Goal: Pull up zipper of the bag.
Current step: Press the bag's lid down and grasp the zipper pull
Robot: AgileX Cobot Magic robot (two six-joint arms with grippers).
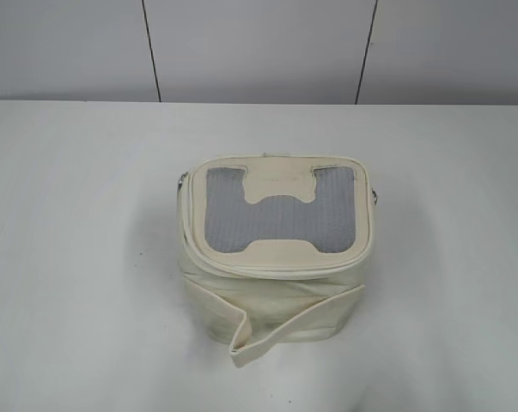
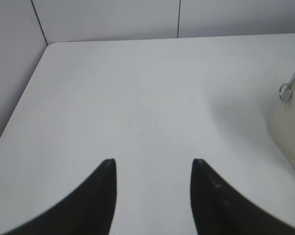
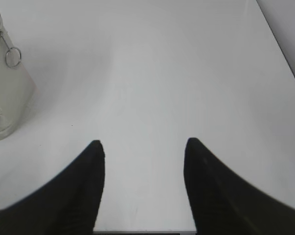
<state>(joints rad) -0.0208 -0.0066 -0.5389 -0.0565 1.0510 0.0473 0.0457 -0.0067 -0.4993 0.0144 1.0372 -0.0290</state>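
The cream-white bag [image 1: 276, 257] stands in the middle of the white table, its top a cream panel [image 1: 280, 219] with a grey H-shaped mesh patch. The zipper [image 1: 280, 270] runs as a thin track round the top rim. A silver ring pull [image 2: 284, 91] hangs at the bag's edge in the left wrist view, and another ring pull [image 3: 12, 57] shows in the right wrist view. My left gripper [image 2: 154, 162] is open over bare table, left of the bag [image 2: 291, 127]. Open too, my right gripper [image 3: 144, 143] hovers to the right of the bag [image 3: 5, 93]. Neither arm shows in the exterior view.
A loose cream strap [image 1: 267, 330] droops down the bag's front side. The white table [image 1: 78, 257] ends at a grey panelled wall [image 1: 259, 47] behind. Its left edge [image 2: 20, 105] and right edge [image 3: 279, 44] show in the wrist views.
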